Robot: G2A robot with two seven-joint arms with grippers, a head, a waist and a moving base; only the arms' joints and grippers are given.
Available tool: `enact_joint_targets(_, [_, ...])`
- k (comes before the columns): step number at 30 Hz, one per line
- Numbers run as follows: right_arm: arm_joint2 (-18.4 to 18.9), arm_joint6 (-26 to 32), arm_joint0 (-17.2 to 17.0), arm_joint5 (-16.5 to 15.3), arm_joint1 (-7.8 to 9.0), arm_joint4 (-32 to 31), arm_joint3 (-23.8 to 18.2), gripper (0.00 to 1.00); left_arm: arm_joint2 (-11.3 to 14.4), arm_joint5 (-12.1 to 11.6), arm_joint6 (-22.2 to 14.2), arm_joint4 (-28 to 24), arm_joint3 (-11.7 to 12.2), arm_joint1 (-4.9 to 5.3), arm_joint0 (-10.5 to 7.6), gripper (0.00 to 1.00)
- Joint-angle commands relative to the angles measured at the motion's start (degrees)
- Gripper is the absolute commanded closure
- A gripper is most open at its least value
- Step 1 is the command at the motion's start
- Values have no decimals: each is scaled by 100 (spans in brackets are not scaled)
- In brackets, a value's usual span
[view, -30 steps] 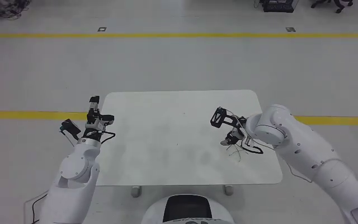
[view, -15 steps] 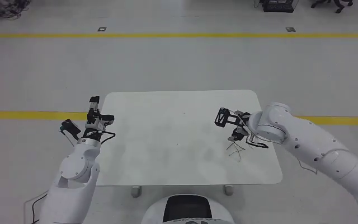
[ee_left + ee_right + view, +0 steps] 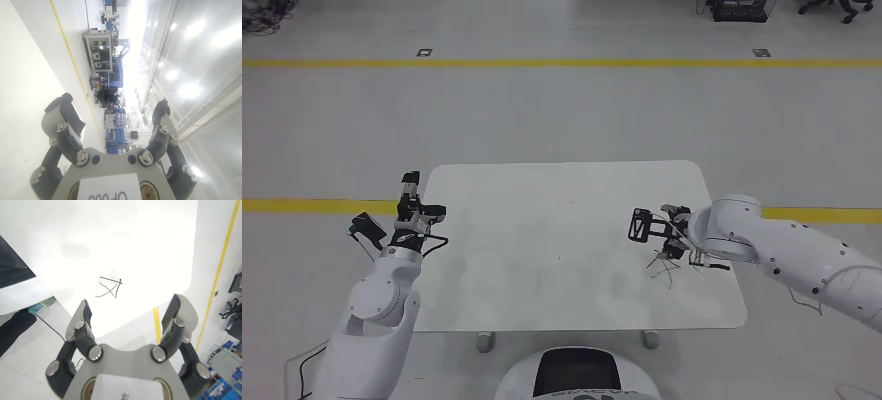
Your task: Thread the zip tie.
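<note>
Thin black zip ties (image 3: 109, 288) lie crossed in a small heap on the white table (image 3: 132, 237), near its right front corner; one small square head shows at their tip. The top view has the zip ties (image 3: 664, 266) just in front of my right gripper (image 3: 636, 226). My right gripper (image 3: 130, 300) hangs above the heap, open, with nothing between its ribbed pads (image 3: 169, 308). My left gripper (image 3: 385, 202) stays at the table's left edge. In its own view the left gripper (image 3: 113, 100) is open and empty, turned toward the room.
The table's rounded corner (image 3: 186, 288) and front edge lie close to the zip ties. A yellow floor line (image 3: 542, 63) runs behind the table and another (image 3: 223, 262) beside it. A black cable (image 3: 56, 330) trails on the floor below the table's edge.
My right gripper has moved right and slightly down, closer over the zip ties, and its arm has swung toward the back. The left arm has kept still.
</note>
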Motion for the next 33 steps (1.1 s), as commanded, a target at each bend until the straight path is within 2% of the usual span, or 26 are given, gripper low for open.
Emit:
enact_joint_targets(1, [-1, -4, -53, 0, -11, -72, -65, 0, 0, 0, 0, 0, 0, 0, 0, 0])
enact_joint_targets(18, [-1, -63, -124, 0, -19, -137, -109, 0, 0, 0, 0, 0, 0, 0, 0, 0])
enact_joint_targets(22, [-1, -407, -243, 0, -18, 54, -26, 0, 0, 0, 0, 0, 0, 0, 0, 0])
enact_joint_targets(33, [-1, -642, -390, 0, -43, 793, 410, 0, 0, 0, 0, 0, 0, 0, 0, 0])
